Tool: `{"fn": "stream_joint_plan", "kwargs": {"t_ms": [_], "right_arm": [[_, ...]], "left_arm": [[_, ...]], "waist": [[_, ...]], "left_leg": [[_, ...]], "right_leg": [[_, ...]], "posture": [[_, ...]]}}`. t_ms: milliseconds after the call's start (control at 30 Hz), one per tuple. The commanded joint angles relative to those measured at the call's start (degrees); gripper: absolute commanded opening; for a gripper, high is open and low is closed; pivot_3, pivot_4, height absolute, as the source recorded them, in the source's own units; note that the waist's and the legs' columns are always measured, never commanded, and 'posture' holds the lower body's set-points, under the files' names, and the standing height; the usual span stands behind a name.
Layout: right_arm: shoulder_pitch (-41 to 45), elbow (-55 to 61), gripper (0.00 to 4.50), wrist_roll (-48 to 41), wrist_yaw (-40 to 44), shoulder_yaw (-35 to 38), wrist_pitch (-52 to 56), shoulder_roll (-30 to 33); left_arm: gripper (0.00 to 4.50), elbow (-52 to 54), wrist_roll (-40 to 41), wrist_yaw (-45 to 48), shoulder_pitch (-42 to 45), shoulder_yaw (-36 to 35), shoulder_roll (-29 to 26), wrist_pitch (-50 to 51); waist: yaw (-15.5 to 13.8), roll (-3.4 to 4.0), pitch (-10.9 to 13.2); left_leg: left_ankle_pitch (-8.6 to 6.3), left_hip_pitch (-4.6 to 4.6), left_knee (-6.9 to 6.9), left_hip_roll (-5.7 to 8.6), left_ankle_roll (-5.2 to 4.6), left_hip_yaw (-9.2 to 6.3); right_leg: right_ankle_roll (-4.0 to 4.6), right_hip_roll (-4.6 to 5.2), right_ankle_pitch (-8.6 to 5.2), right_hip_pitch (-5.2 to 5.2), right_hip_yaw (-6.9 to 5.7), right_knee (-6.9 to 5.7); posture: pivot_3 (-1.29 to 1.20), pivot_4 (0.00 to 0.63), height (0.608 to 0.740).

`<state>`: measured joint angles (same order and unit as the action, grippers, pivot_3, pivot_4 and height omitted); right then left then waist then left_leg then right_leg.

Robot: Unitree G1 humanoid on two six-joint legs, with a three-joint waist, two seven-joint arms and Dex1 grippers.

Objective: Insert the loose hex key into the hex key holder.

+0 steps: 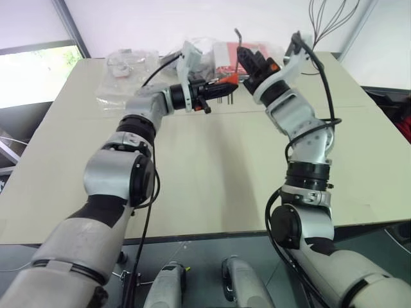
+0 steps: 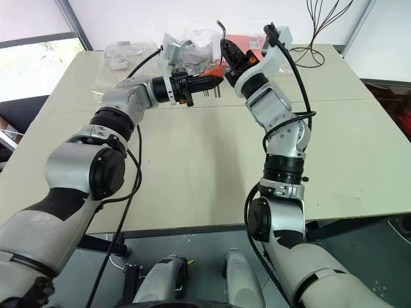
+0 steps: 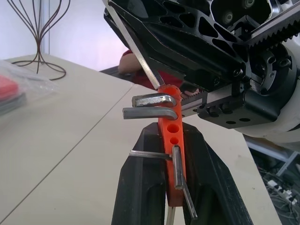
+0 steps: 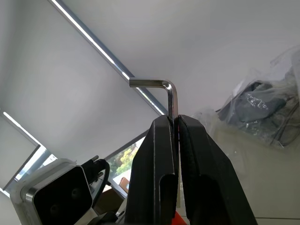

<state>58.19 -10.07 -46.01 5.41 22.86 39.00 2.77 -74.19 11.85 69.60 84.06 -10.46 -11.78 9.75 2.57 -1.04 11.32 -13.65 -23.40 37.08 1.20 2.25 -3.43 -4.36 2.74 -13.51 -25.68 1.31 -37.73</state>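
Note:
My left gripper (image 1: 219,86) is shut on the hex key holder (image 3: 172,154), a small orange block with several short metal keys sticking out, held above the far middle of the table. From the right, my right gripper (image 4: 174,123) is shut on the loose hex key (image 4: 171,99), whose short bent end points up past the fingertips (image 1: 237,35). In the left wrist view the key's straight end (image 3: 138,56) slants down to the top end of the holder, right at the block. I cannot tell whether it sits inside a hole.
The beige table (image 1: 212,179) stretches below both arms. At its far edge lie crumpled clear plastic bags (image 1: 128,64), a red packet (image 1: 232,50) and a bundle of thin dark cables (image 1: 331,25).

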Motion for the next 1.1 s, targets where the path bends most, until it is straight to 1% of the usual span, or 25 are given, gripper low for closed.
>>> {"fn": "stream_joint_plan", "kwargs": {"t_ms": [33, 233, 467, 800, 1100], "right_arm": [[0.1, 2.6, 0.04, -1.5, 0.5, -0.5, -0.7, -0.1], [1.1, 2.8, 0.04, -2.1, 0.3, -0.3, -1.0, 0.1], [1.1, 3.6, 0.04, -2.8, 0.1, -0.6, -0.7, 0.0], [-0.6, 4.6, 0.04, -3.8, -0.2, -1.2, -0.2, -0.1], [-1.8, 3.6, 0.04, -3.4, 0.1, -1.6, -1.0, 0.0]], "left_arm": [[0.0, 0.9, 0.1, -0.4, 2.2, -0.9, -0.5, -0.9], [0.0, 0.9, -1.3, 0.0, 1.3, 0.3, 0.0, -1.9], [0.0, 0.8, -1.6, -0.4, 1.4, 0.0, 0.3, -2.2], [0.0, 0.5, -0.9, -2.4, 2.2, -1.1, -0.1, -2.5], [0.0, 0.8, -0.3, -0.6, 2.5, -1.4, -0.2, -1.9]], "waist": [[0.0, 0.0, 0.0], [0.0, 0.0, 0.0], [0.0, 0.0, 0.0], [0.0, 0.0, 0.0], [0.0, 0.0, 0.0]], "left_leg": [[0.0, 0.0, 0.0, 0.0, 0.0, 0.0], [0.0, 0.0, 0.01, 0.0, 0.0, 0.0], [0.0, 0.0, 0.02, 0.0, 0.0, 0.0], [0.0, 0.01, 0.04, 0.0, 0.0, 0.0], [0.0, 0.01, 0.04, 0.0, 0.0, 0.0]], "right_leg": [[0.0, 0.0, 0.0, 0.0, 0.0, 0.0], [0.0, 0.0, 0.0, 0.0, 0.0, -0.01], [0.0, 0.0, 0.0, 0.0, 0.0, -0.02], [0.0, 0.0, 0.0, 0.0, 0.0, -0.04], [0.0, 0.0, 0.0, 0.0, 0.0, -0.06]], "posture": [[0.0, 0.15, 0.74], [0.0, 0.15, 0.74], [0.0, 0.15, 0.74], [0.0, 0.15, 0.74], [0.0, 0.15, 0.74]]}}
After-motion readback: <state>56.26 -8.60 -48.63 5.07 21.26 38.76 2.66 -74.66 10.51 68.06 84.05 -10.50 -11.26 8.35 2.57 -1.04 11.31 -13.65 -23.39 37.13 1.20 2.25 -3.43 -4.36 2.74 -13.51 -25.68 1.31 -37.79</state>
